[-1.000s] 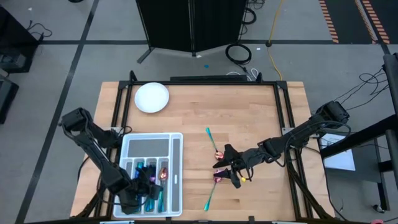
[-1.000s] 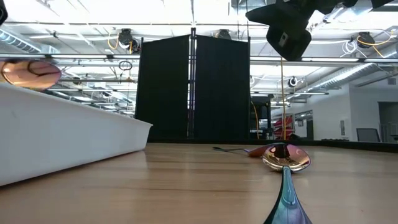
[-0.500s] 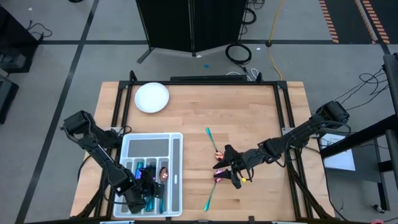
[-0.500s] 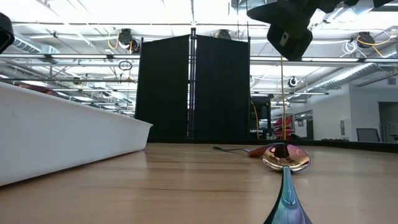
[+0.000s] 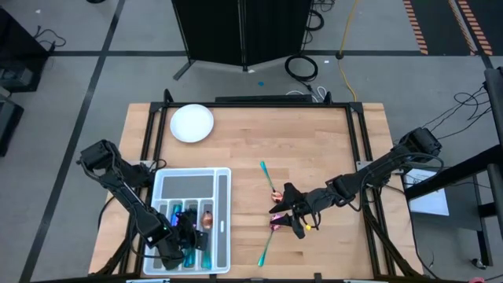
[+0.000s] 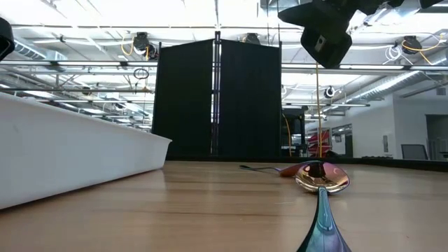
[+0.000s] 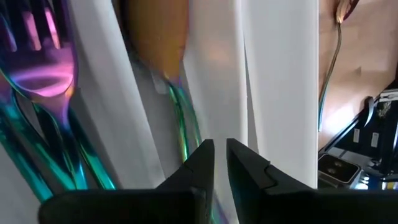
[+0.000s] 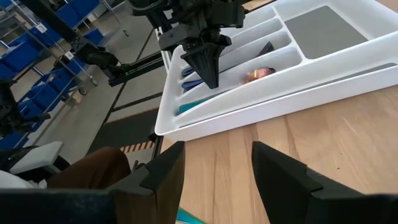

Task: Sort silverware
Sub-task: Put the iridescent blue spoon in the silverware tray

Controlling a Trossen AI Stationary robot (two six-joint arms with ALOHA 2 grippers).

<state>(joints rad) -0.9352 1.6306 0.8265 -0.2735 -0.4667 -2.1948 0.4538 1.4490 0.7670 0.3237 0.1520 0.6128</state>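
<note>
A: Item 1, left gripper (image 5: 189,240)?
B: Poised over the near end of the compartment tray (image 5: 222,182); fingers (image 7: 202,163) stood a narrow slit apart, nothing between them. A copper-bowled spoon (image 5: 207,220) lay in the tray slot just below, beside teal-handled forks (image 7: 43,81) in the neighbouring slot.

A: Item 2, right gripper (image 5: 288,211)?
B: Hung above the bench (image 5: 314,149) right of the tray, fingers (image 8: 163,171) part open, holding nothing.

A: Item 3, loose silverware?
B: 2 pieces on the bench (as far as the high view showed): 1 teal-handled piece (image 5: 267,178) beyond the right gripper and 1 spoon (image 6: 320,180) with its teal handle (image 5: 263,251) running toward the near edge.

A: Item 4?
B: White plate (image 5: 192,123), far left corner, well apart from everything.
</note>
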